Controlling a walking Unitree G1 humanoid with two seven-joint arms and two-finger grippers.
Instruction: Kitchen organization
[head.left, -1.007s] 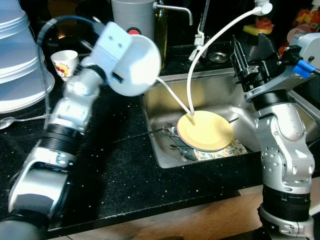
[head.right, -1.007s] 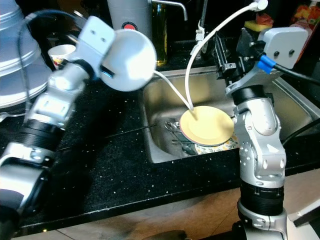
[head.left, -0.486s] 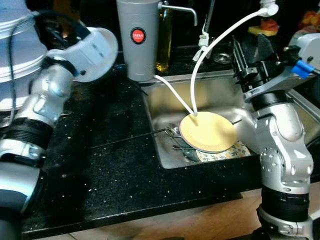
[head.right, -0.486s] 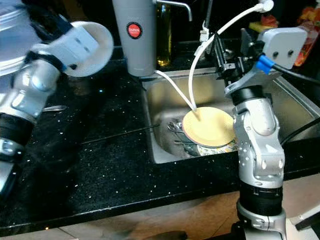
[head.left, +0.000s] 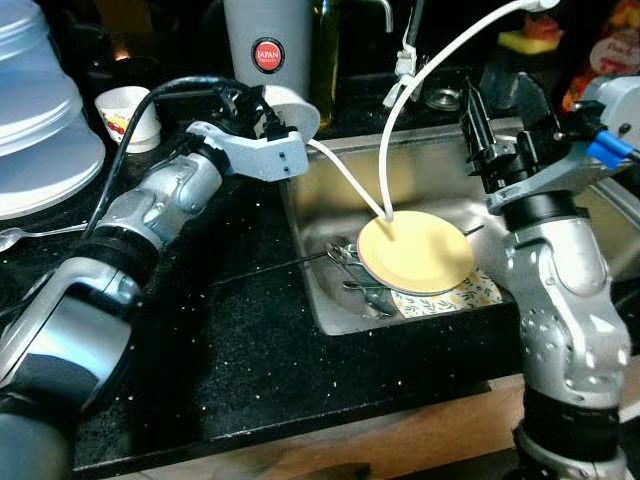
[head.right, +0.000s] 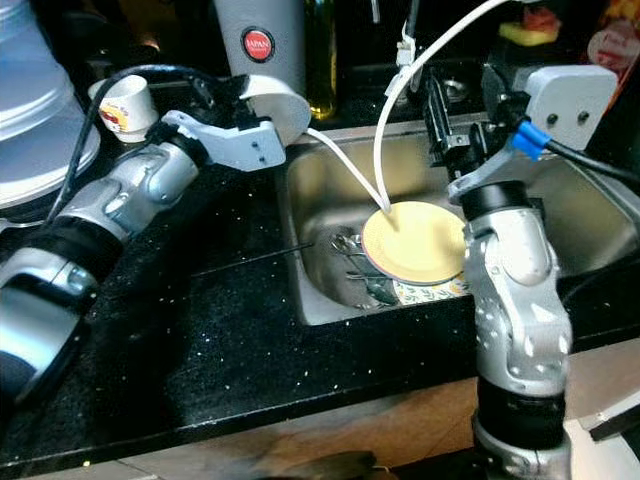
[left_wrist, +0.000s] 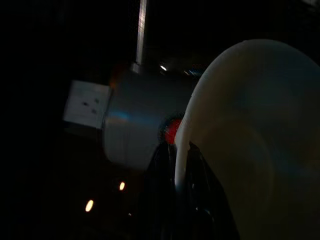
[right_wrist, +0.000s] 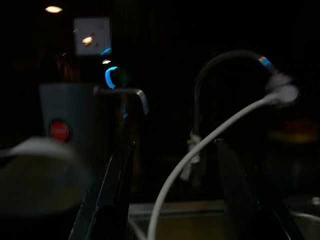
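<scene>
My left gripper (head.left: 263, 103) is shut on the rim of a white bowl (head.left: 292, 106), held on edge over the black counter by the sink's back left corner, in front of a grey canister (head.left: 265, 40). In the left wrist view the black fingers (left_wrist: 162, 175) pinch the bowl's rim (left_wrist: 240, 130). My right gripper (head.left: 505, 120) hangs open above the right side of the steel sink (head.left: 450, 170), with nothing between its fingers (right_wrist: 112, 190). A yellow plate (head.left: 415, 252) lies in the sink on a patterned plate (head.left: 470, 295) and some cutlery (head.left: 350, 278).
A white hose (head.left: 400, 95) arcs from the tap down to the yellow plate. A paper cup (head.left: 128, 115) and a large translucent container (head.left: 40, 130) stand at the back left, a spoon (head.left: 25, 237) beside them. A dark bottle (head.left: 325, 50) stands behind the sink.
My left arm carried the white bowl out to the left, then back down toward the sink's back corner by the canister. The right arm has hardly moved. The camera shifted slightly.
</scene>
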